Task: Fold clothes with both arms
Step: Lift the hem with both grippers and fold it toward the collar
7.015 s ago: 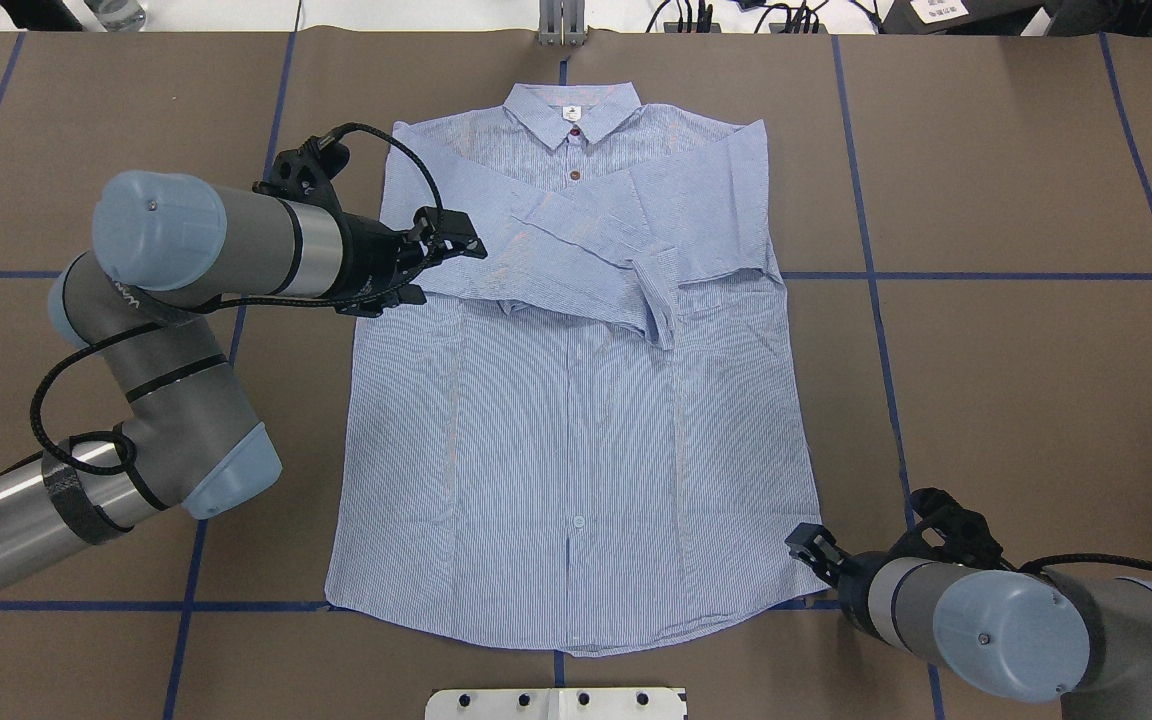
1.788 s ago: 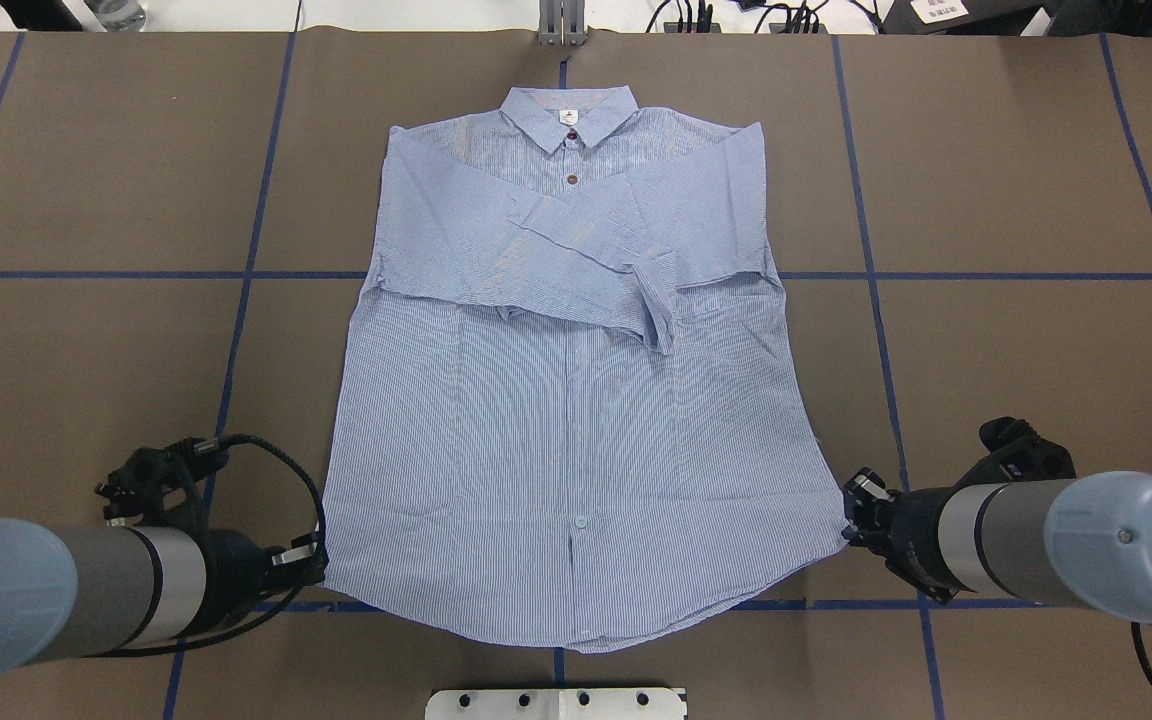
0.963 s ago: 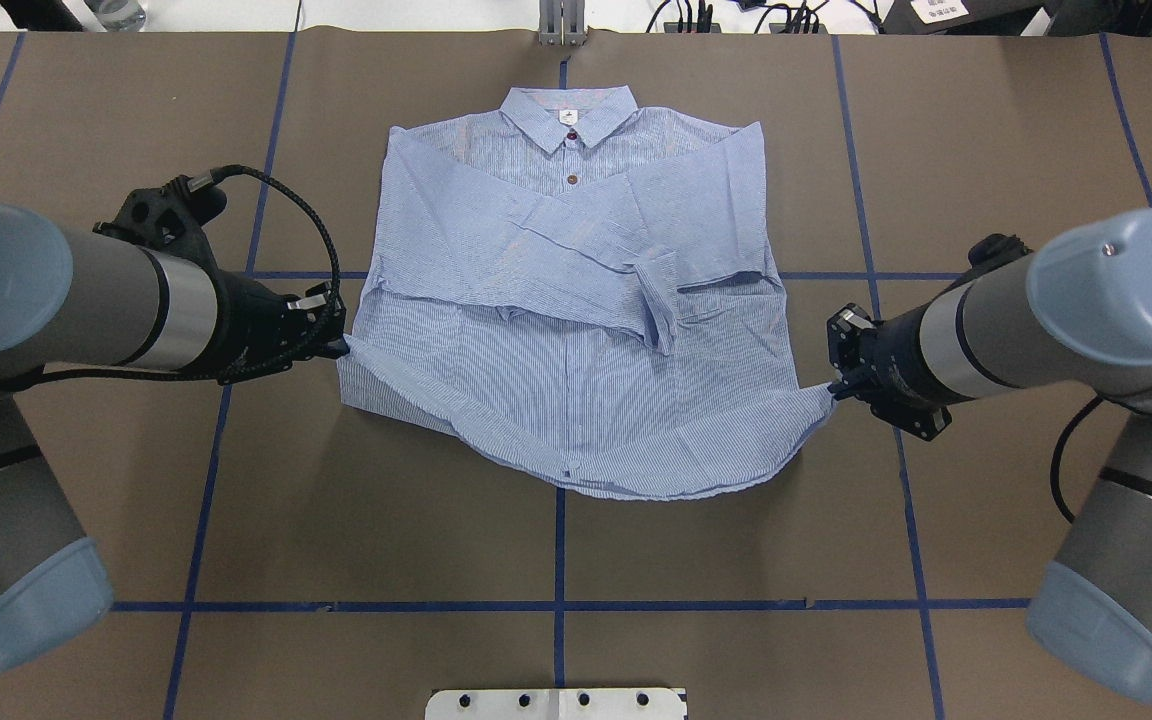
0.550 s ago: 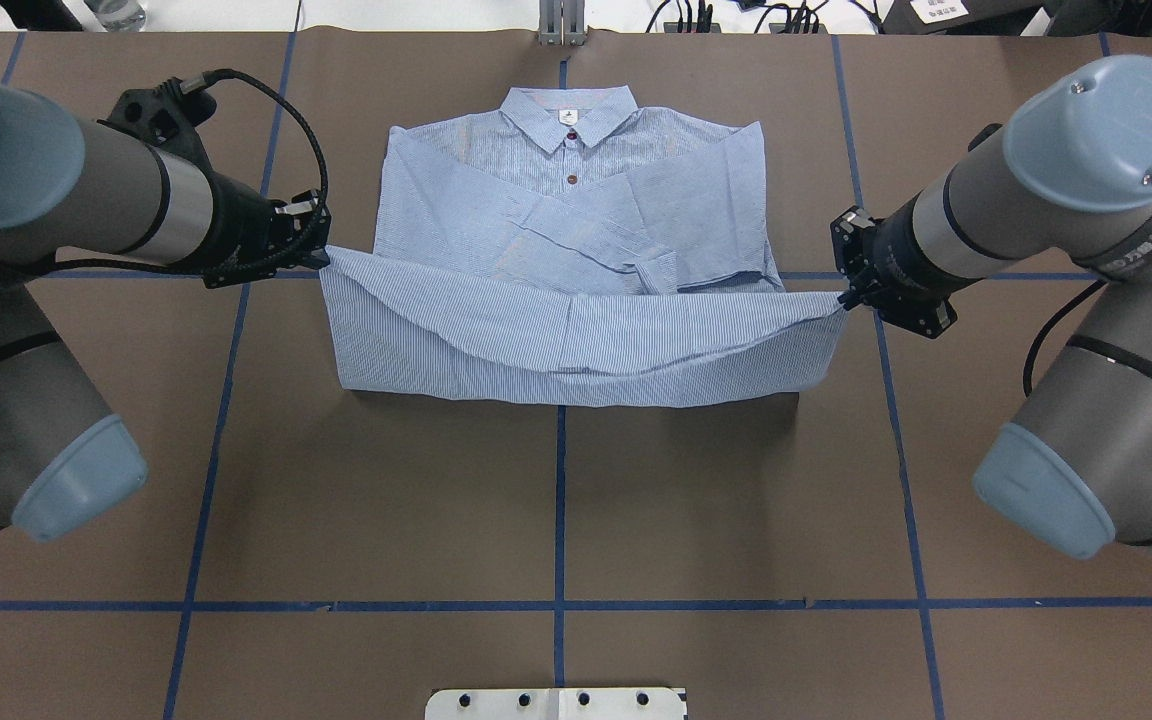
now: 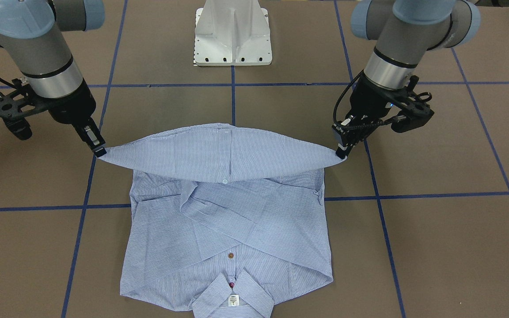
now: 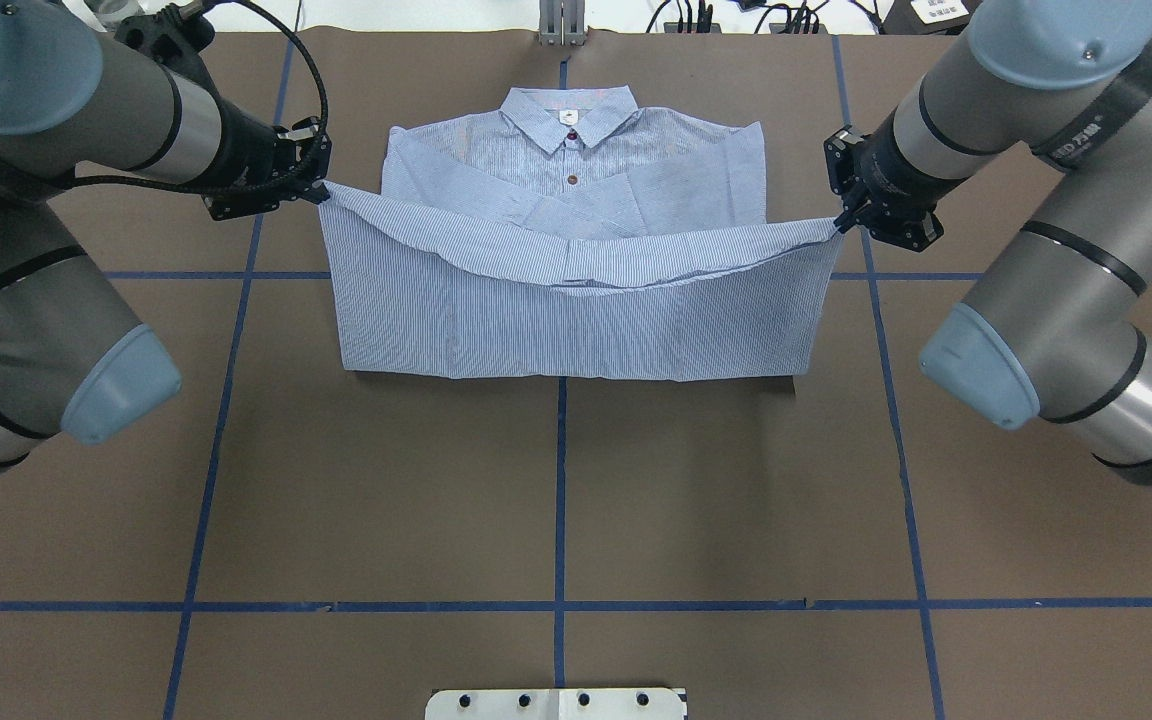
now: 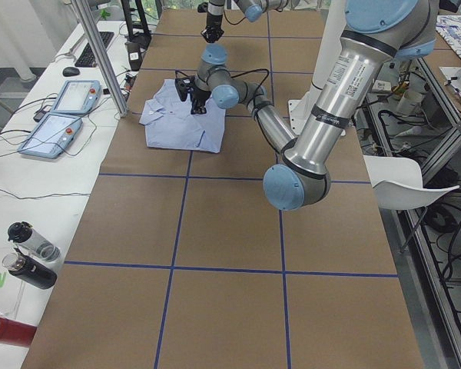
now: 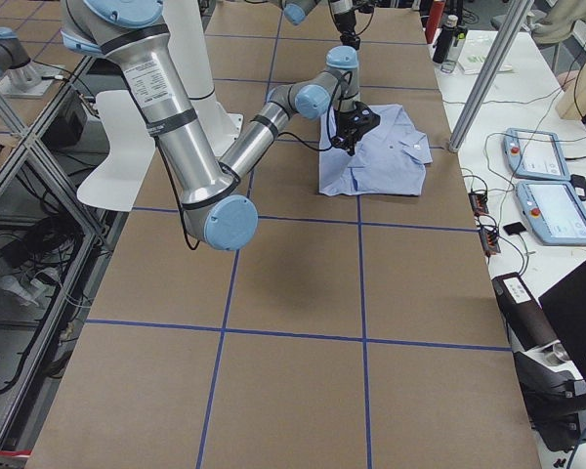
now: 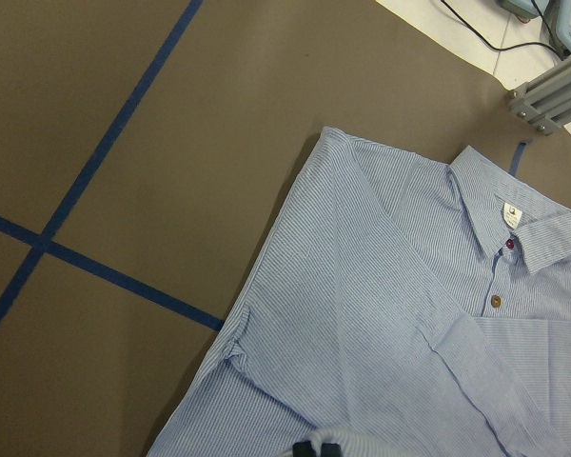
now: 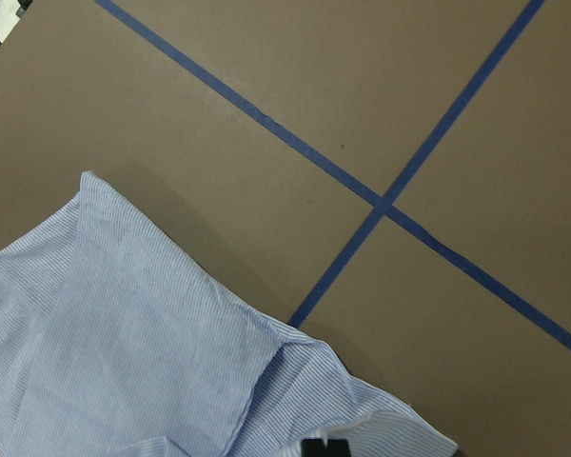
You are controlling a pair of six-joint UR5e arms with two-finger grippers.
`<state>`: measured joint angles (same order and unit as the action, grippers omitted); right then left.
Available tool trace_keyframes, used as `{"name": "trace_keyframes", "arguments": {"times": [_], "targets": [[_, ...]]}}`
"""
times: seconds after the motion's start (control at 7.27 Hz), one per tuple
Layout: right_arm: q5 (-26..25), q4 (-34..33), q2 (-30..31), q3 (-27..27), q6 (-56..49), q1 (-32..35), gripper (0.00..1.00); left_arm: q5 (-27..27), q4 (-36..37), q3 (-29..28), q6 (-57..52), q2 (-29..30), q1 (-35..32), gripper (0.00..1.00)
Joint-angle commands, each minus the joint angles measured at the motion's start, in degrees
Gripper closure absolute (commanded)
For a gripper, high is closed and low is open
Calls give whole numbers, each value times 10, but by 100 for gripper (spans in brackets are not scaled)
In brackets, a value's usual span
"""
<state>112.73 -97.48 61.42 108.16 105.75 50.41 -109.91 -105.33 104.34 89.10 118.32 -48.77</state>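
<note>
The light blue striped shirt (image 6: 576,320) lies face up on the brown table, collar (image 6: 568,110) at the far side, sleeves crossed over the chest. Its lower half is lifted and doubled back toward the collar. My left gripper (image 6: 321,192) is shut on the left hem corner, and my right gripper (image 6: 841,222) is shut on the right hem corner. Between them the hem hangs taut above the chest (image 5: 226,152). In the front-facing view the left gripper (image 5: 340,152) is on the right and the right gripper (image 5: 100,151) on the left. The left wrist view shows the collar and buttons (image 9: 500,252).
The white pedestal base (image 5: 232,35) stands at the robot's side. Blue tape lines (image 6: 558,480) grid the brown table. A metal bracket (image 6: 561,25) sits at the far edge. Teach pendants (image 7: 61,108) and bottles (image 7: 31,254) lie on the side bench.
Both grippers took hold of the hem corners at the near edge, lifted them and carried them away from the robot toward the collar. The shirt's lower half now doubles over its upper half.
</note>
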Motion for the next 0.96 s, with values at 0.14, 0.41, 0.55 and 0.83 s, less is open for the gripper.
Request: {"name": "trace_keyframes", "arguments": {"times": [0.14, 0.41, 0.55, 0.83], "targets": [[-4, 51, -67, -136, -27, 21, 100, 1, -83, -125, 5, 47, -24, 100], [-4, 89, -124, -230, -27, 40, 100, 2, -114, -183, 5, 73, -39, 100], [-4, 91, -130, -249, -30, 40, 100, 3, -136, -208, 6, 77, -39, 100], [-5, 120, -155, -311, -27, 37, 100, 4, -193, -294, 6, 108, -38, 100]]}}
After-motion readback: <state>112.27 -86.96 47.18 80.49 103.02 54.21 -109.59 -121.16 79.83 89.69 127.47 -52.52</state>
